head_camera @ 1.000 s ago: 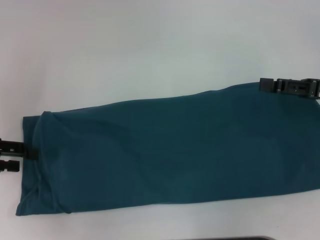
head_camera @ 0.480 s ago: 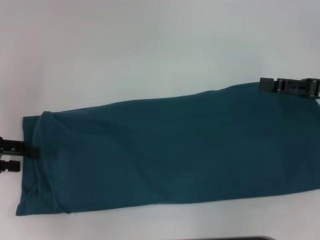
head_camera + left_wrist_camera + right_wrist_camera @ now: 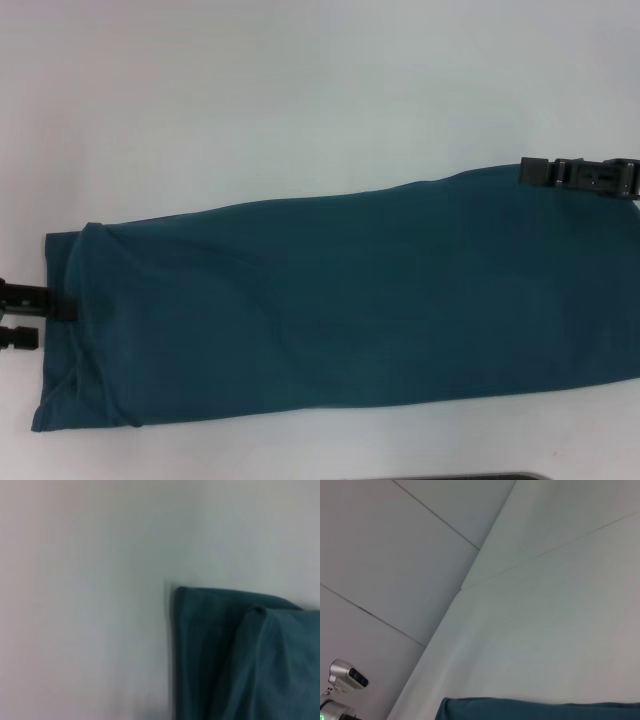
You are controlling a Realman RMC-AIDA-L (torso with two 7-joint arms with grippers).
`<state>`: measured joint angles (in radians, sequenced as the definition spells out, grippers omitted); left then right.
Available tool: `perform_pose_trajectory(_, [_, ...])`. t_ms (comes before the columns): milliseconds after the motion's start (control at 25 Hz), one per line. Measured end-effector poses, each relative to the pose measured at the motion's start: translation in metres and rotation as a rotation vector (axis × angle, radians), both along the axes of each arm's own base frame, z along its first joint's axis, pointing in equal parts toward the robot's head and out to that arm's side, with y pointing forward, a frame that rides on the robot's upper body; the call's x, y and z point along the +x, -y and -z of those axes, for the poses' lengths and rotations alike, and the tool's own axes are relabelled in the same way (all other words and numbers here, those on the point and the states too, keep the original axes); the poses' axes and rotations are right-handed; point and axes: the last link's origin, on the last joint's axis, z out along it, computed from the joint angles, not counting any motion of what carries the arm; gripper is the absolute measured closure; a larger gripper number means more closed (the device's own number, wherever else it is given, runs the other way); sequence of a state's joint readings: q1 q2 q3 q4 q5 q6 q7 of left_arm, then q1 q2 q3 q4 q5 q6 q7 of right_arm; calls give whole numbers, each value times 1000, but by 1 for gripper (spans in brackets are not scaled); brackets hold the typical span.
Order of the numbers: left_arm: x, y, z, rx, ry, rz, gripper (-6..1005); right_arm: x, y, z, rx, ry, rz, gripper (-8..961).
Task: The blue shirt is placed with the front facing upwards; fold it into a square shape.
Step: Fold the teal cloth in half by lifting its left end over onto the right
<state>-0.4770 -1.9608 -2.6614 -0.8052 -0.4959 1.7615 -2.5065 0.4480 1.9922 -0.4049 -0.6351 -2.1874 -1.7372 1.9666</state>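
Observation:
The blue shirt lies as a long folded band across the white table, plain side up, running from the left to past the right edge of the head view. No lettering or collar shows. My left gripper is at the band's left end, open, its upper finger touching the cloth edge. My right gripper sits at the far edge of the band's right end. The left wrist view shows a layered corner of the shirt. In the right wrist view, only a strip of the shirt is visible.
White table stretches beyond the shirt. A dark object peeks in at the near edge. The right wrist view shows grey wall panels and a small camera device beyond the table.
The left gripper's opening has hardly changed. The shirt and the right gripper have hardly moved.

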Motion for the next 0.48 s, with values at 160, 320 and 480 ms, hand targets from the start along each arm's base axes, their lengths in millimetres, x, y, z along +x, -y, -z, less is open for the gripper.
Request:
perform_pose_trajectory(160, [-1, 1, 0, -4, -5, -3, 195, 0, 0, 0, 0, 1, 1, 69])
perform_pose_trajectory(320, [-1, 1, 2, -8, -3, -4, 196, 0, 0, 0, 0, 3, 1, 69])
perform_pose_trajectory(480, [0, 0, 4, -10, 0, -6, 197, 1, 0, 0, 0, 3, 2, 69])
